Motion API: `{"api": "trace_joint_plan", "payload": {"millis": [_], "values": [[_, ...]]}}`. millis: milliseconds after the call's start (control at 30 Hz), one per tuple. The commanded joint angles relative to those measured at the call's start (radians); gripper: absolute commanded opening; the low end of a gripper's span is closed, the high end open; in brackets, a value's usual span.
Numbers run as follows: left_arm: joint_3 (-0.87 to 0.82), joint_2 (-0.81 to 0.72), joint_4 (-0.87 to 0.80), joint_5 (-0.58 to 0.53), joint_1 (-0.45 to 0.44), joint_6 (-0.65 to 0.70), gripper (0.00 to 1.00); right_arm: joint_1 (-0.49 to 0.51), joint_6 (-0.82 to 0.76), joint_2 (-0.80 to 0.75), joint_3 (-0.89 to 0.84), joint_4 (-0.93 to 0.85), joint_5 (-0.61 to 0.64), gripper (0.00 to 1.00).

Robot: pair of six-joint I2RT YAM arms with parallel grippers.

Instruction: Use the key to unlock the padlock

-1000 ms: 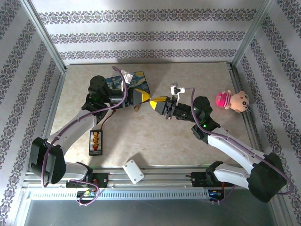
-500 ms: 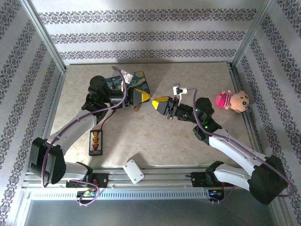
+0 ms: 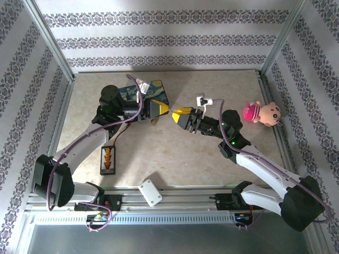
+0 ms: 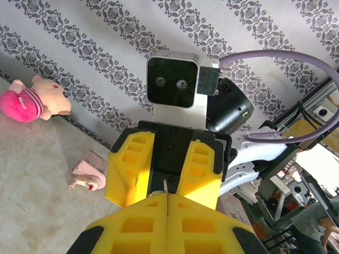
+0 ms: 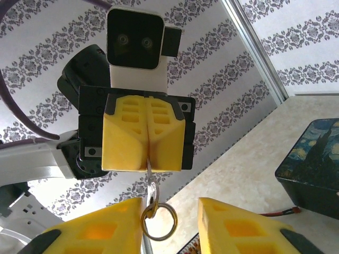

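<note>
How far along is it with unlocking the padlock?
Done: the left gripper is shut on a small metal piece, held in the air with a ring dangling from it. In hand: the open right gripper faces it, fingers either side of the ring, just letting go. Left: whether that piece is key or padlock I cannot tell; bringing the two together and turning the key looks still to do.

Top view: bright, even overhead light; faint soft shadows are cast on the counter (image 3: 175,153).
Left wrist view: glare is blown out at lower right; left gripper (image 4: 167,203) is softened.
Right wrist view: the key (image 5: 150,185) is rendered sharp; right gripper (image 5: 170,217) is blurred.
</note>
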Motion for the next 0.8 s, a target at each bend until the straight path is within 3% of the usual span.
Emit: {"api": "trace_joint_plan", "payload": {"millis": [0,200,767], "values": [[0.016,-0.029,0.051,0.024,0.004,-0.003,0.00,-0.004,-0.003,-0.002,0.018,0.043,-0.025,0.36],[0.013,-0.033,0.054,0.029,0.004,-0.006,0.00,-0.003,0.004,0.017,0.036,0.059,-0.038,0.47],[0.000,-0.040,0.073,0.027,0.004,-0.026,0.00,-0.019,0.010,-0.001,0.029,0.085,-0.048,0.37]]}}
